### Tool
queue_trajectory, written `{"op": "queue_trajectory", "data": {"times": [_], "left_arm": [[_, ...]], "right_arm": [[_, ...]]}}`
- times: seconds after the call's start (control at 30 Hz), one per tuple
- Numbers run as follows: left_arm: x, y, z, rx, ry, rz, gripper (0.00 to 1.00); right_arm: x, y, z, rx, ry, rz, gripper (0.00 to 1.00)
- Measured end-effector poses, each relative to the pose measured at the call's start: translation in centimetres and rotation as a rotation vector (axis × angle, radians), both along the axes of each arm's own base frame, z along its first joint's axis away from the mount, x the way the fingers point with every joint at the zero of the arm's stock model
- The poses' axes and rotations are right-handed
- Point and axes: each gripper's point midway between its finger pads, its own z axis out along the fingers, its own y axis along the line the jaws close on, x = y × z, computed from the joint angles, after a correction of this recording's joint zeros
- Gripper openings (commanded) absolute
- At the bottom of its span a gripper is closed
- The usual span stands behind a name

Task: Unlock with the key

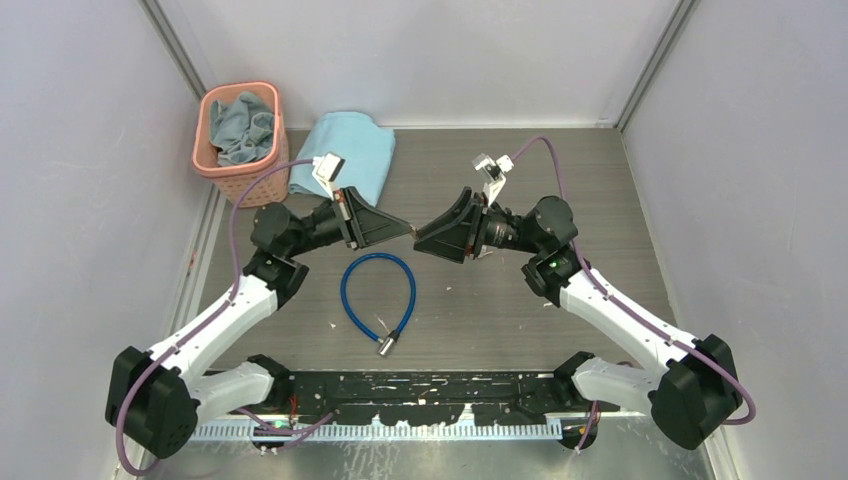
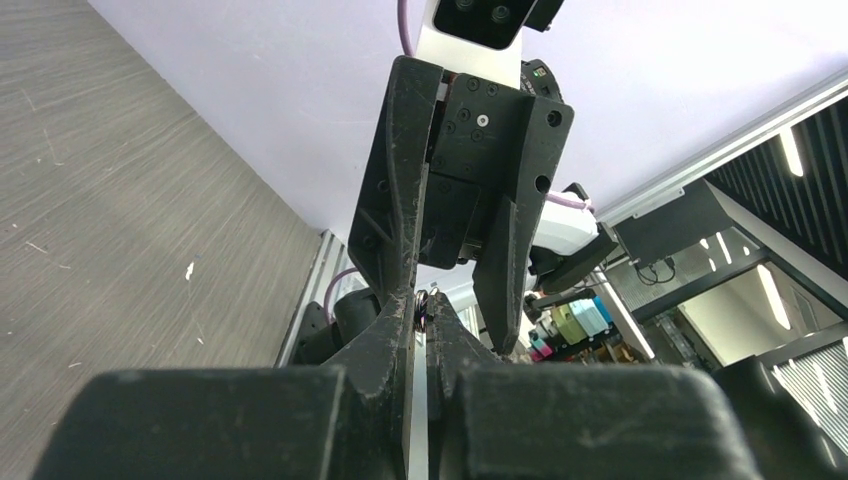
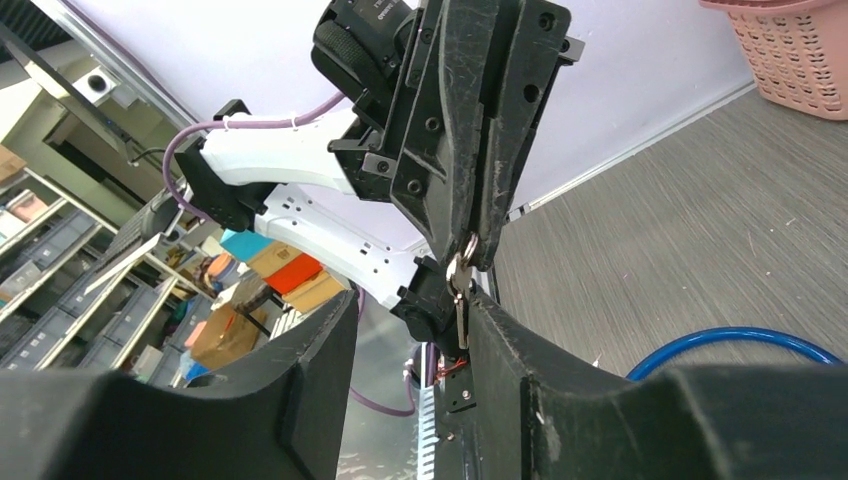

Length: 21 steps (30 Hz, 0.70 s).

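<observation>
Key point(image 3: 459, 296) and its small ring hang from the tips of our left hand point(image 1: 404, 228), which is pinched tight on them in the air above the far side of the blue cable point(image 1: 344, 292). Our right hand point(image 1: 424, 236) faces it tip to tip, its jaws well apart with the key between them. The key dangles close against one of its fingers.

We cannot make out the padlock in any view, so we judge this to be a hand-to-hand pass or regrip, not the turn itself. To do it well, we should close the right hand on the key's flat head, not the loose ring, so the blade points firmly. The left hand should release only once that grip is sure, since a dropped key would land on the table point(image 1: 520, 300) near the blue cable.
</observation>
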Motion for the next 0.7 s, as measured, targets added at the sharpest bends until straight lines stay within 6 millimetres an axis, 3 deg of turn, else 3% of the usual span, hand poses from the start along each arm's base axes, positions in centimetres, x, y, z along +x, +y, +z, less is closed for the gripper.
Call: {"op": "queue_trajectory", "data": {"times": [0.27,0.7], "left_arm": [[-0.1,0.25,-0.04,0.012,-0.008,0.021,0.0],[-0.05,0.42,-0.55,0.016,0.006,0.038,0.0]], "right_arm": [[0.36,0.03,-0.22,-0.005,0.012,-0.018,0.35],[0.76,0.05,-0.58,-0.01,0.029,-0.038,0.22]]}}
